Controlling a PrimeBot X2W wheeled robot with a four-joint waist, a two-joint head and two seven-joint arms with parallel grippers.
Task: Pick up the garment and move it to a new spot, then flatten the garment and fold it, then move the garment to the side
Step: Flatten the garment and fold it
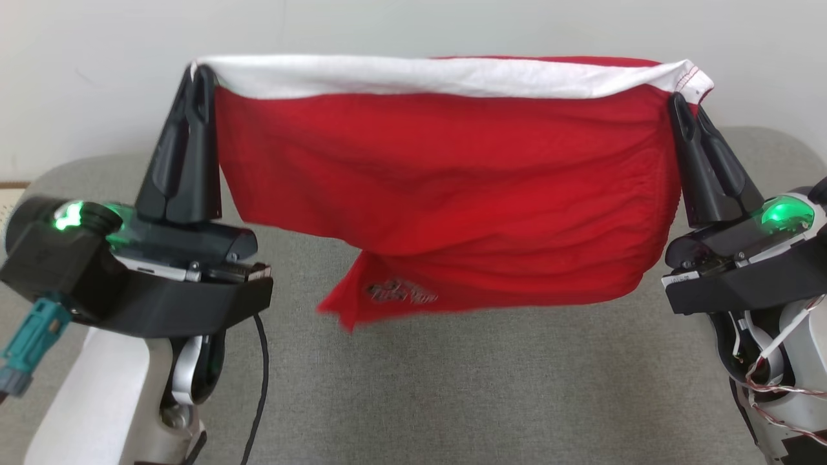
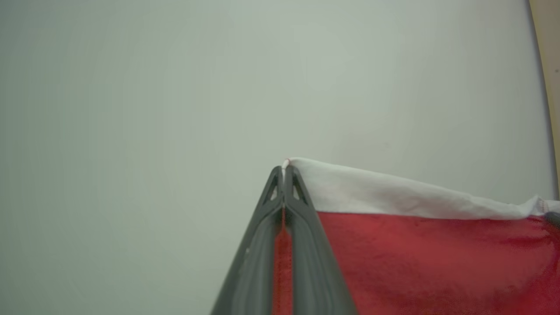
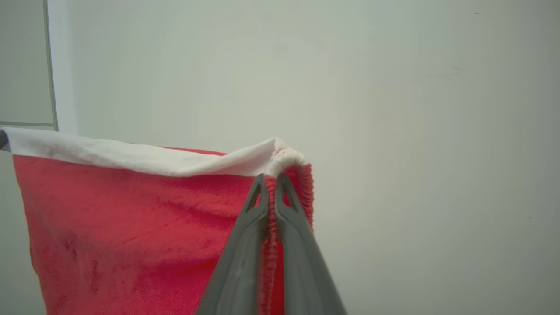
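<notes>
Left pincer (image 1: 198, 71) and right pincer (image 1: 687, 103) each pinch a top corner of the red garment (image 1: 439, 168), stretched between them above the tabletop (image 1: 465, 394), evidently to spread it for flattening.

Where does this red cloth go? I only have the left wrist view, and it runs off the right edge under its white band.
Observer: The right gripper has its jaws shut on the garment at its other top corner, bunching the fabric there.
Operator: What's underneath it?
Observer: In the head view a grey fabric surface lies below. I cannot tell whether the hem touches it.
Operator: Does the bottom hang evenly?
Observer: No. One lower corner droops below the rest, beside a small dark print.
</notes>
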